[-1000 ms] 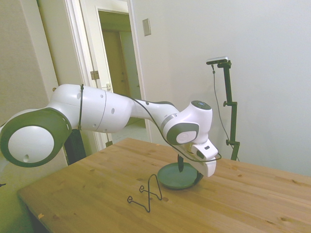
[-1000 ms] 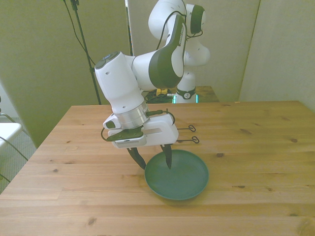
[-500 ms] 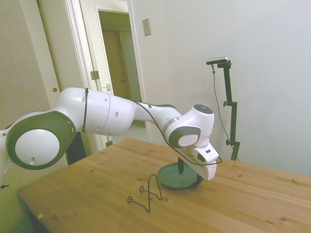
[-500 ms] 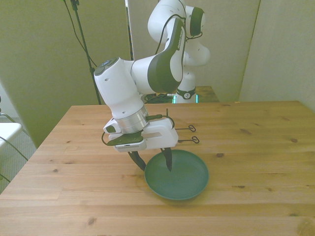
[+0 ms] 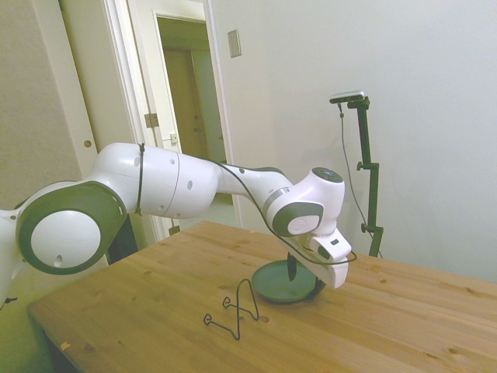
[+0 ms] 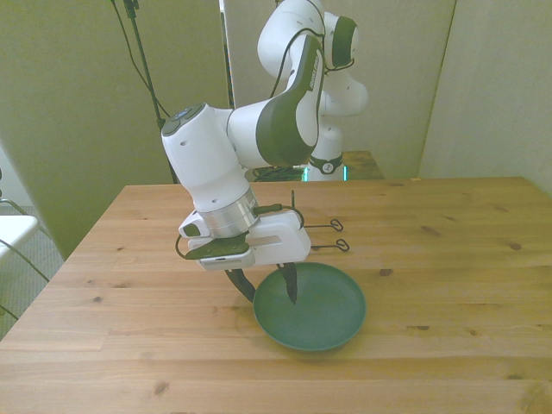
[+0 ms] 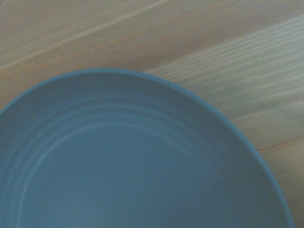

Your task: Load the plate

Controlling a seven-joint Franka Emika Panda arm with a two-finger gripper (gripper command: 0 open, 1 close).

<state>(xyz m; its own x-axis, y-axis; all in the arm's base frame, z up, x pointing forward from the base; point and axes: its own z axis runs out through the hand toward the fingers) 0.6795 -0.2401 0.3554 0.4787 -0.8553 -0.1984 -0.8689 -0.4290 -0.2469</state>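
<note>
In the side view the plate (image 5: 281, 283) is seen flat on the wooden table (image 5: 404, 318), partly covered by the white hand of the gripper (image 5: 299, 273); one dark finger is seen dipping toward the dish, the other is hidden, and contact cannot be judged. A thin black wire stand (image 5: 237, 307) is set near the plate on the camera's side, presumably where the plate is to be loaded. In the front view the gripper (image 6: 264, 284) is seen spread open, one finger inside the plate (image 6: 319, 310) and one outside its rim on the front view's left — straddled as for a rim pinch, nothing clamped yet. The wire stand (image 6: 323, 235) is partly blocked by the hand in this view. In the wrist view only part of the plate (image 7: 142, 166) is shown, cut off at the frame — soft focus, faint rings inside, dish empty.
</note>
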